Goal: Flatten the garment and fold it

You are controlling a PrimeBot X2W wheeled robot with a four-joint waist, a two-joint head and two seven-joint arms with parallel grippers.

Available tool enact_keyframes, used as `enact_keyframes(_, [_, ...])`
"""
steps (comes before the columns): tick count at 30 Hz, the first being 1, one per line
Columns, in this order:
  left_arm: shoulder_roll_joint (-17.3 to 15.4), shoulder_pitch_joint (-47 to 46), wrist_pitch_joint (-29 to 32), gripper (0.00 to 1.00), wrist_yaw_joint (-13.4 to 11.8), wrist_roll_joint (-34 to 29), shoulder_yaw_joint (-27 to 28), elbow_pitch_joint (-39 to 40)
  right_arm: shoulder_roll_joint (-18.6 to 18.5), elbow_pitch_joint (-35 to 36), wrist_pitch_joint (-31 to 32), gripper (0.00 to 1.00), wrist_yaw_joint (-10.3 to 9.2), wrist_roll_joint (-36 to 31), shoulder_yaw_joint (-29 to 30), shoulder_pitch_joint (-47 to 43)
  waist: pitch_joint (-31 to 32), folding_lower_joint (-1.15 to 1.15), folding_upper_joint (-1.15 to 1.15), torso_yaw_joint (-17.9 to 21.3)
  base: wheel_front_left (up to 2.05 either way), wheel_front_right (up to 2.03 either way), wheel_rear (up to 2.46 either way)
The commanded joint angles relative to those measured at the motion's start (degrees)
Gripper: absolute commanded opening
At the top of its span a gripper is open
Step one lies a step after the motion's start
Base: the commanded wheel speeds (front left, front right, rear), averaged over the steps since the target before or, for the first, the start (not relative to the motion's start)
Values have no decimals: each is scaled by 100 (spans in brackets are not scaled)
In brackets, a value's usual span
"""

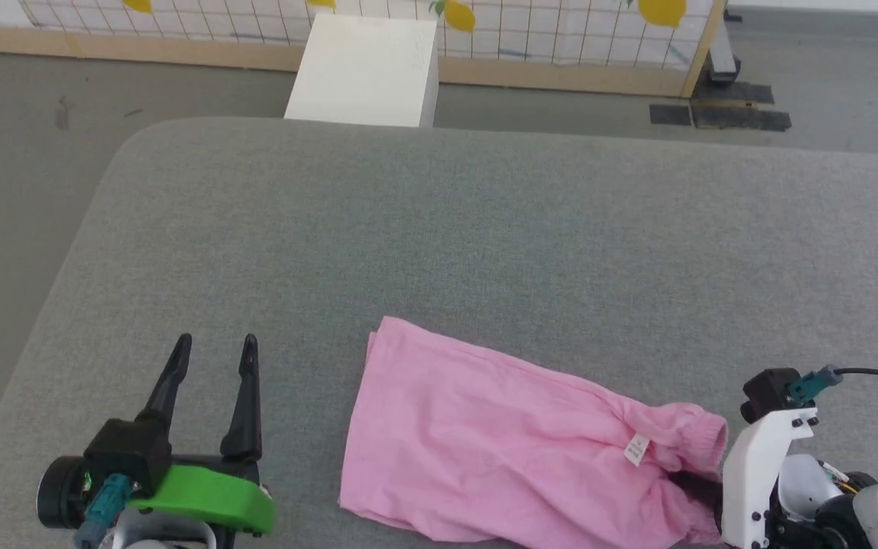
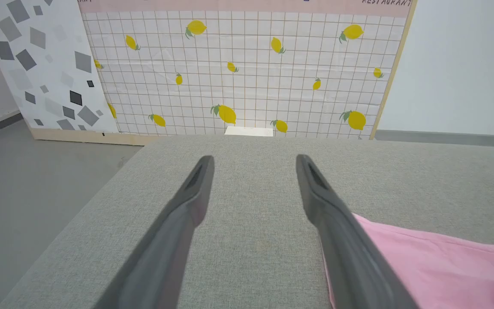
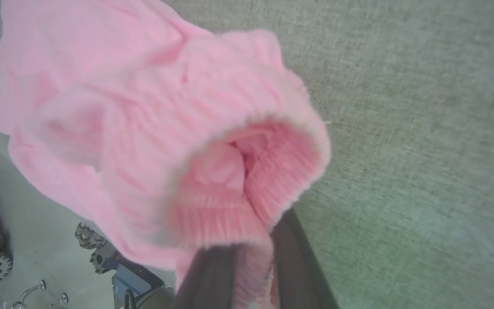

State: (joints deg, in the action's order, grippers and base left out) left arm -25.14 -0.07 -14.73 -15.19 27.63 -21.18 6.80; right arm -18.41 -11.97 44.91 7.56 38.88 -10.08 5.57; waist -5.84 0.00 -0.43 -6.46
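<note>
Zero folds yet: clamping the right hand (image 3: 253,253) on the gathered waistband of the garment (image 1: 500,442), lying wrinkled at the near edge of the counter (image 1: 485,229); holding the left hand (image 1: 216,343) spread and empty near it.

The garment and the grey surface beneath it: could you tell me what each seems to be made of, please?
The garment: thin, soft woven cloth, probably cotton, matte pink; it creases finely and its waistband gathers into ribs. The grey surface: likely a padded top covered in coarse woven fabric, matte, with visible weave and a rounded corner.
</note>
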Motion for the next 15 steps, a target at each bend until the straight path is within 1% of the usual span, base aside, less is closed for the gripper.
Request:
enact_keyframes(1, [4, 111, -27, 100, 17, -42, 14, -22, -1, 33, -48, 0, -8, 66, 27, 70, 118, 0, 43, 48, 0, 0, 0])
enact_keyframes(7, [-3, 227, 3, 100, -38, -45, -19, -4, -211, 167, 54, 0, -8, 135, 573, 37, 295, 0, 43, 143, 0, 0, 0])
enact_keyframes(12, [-34, 253, 62, 100, -49, -34, -43, 29, -386, 114, 378, 0, -8, 203, 1220, -35, 340, 0, 43, 212, 0, 0, 0])
enact_keyframes(15, [-59, 245, 75, 100, -42, -22, -39, 27, -347, 41, 686, 0, -8, 333, 1610, -20, 336, 0, 43, 250, 0, 0, 0])
